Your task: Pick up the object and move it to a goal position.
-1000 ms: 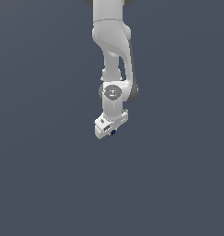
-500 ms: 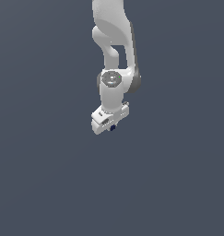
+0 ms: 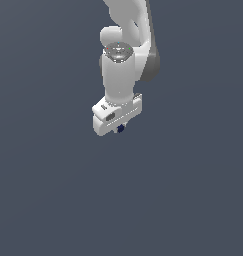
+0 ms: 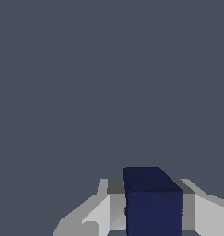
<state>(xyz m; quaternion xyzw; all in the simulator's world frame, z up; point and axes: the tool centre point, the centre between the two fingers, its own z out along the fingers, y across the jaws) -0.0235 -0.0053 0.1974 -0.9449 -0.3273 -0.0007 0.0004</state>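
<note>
White smooth arm point(image 3: 124, 60), glossy rounded casing, grey joint cap. Claw point(image 3: 120, 128) pinching the block point(image 3: 121, 128), a small dark navy cube with flat matte faces and sharp edges, seated between pale grey angular fingers point(image 4: 102, 214). Flat slate-grey background all round the claw, no edges visible near it.

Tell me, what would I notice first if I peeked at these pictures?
First you'd see the big white robot arm reaching down from the top of the exterior view against plain grey. Then a tiny dark blue block peeking out under its pincer. In the wrist view, that block sits snug between the grey fingers.
</note>
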